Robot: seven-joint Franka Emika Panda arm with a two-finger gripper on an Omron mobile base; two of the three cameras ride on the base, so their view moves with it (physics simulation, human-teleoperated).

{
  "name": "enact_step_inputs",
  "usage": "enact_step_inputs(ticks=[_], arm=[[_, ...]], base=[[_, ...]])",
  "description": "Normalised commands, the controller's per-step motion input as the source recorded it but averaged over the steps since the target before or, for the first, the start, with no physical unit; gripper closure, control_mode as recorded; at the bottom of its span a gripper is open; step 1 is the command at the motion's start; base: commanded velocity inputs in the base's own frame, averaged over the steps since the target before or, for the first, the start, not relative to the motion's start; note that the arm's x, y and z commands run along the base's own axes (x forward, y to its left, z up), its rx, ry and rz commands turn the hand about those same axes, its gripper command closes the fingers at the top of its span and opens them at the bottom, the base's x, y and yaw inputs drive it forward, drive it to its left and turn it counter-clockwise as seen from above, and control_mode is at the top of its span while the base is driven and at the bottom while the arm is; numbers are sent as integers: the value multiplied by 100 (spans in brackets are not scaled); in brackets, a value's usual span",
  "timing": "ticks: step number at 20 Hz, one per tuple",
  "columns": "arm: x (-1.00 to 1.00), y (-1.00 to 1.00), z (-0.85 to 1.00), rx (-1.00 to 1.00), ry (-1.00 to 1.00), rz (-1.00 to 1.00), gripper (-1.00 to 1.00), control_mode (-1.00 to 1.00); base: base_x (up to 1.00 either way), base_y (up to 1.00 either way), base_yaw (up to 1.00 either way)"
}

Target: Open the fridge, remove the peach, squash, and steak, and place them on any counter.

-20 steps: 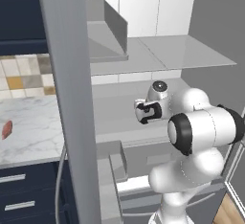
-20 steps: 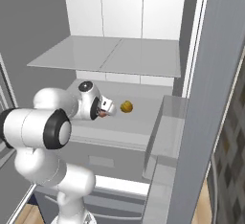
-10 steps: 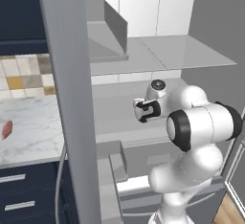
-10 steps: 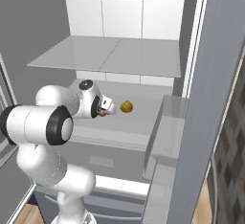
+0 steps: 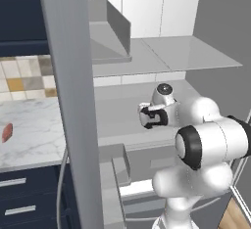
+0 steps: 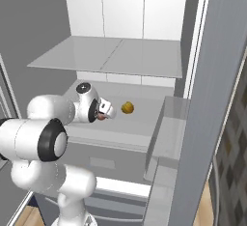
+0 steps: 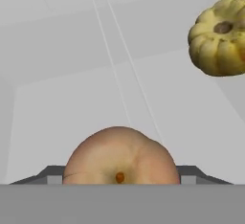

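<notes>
Left base view: the fridge (image 5: 162,52) stands open and my gripper (image 5: 149,116) is inside, over the middle shelf. The arm has drawn back a little and sits lower than a second ago. The steak (image 5: 6,132) lies on the counter (image 5: 34,135), far out to the gripper's left, so I judge one item delivered.

Right base view: the gripper (image 6: 103,111) has a reddish thing at its tips; the squash (image 6: 127,107) sits just beyond them on the same shelf, apart.

Hand view: the peach (image 7: 119,156) sits between the finger tips (image 7: 48,174), and the jaws have drawn in onto it from wide. I read this as a grip just made; lift-out comes next. The squash (image 7: 219,35) is ahead and to the right. The upper shelf holds nothing I can see.
</notes>
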Motion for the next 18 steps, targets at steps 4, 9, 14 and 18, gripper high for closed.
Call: enact_step_inputs(ticks=[4, 9, 14, 18], arm=[[-100, 0, 55, 0, -21, 12, 100, -100], [-100, 0, 100, 0, -6, 20, 100, -100], [-83, 0, 100, 1, 4, 13, 100, -100], [-85, 0, 100, 0, 5, 0, 100, -100]], base=[[0, 0, 0], [0, 0, 0], [0, 0, 0], [0, 0, 0]])
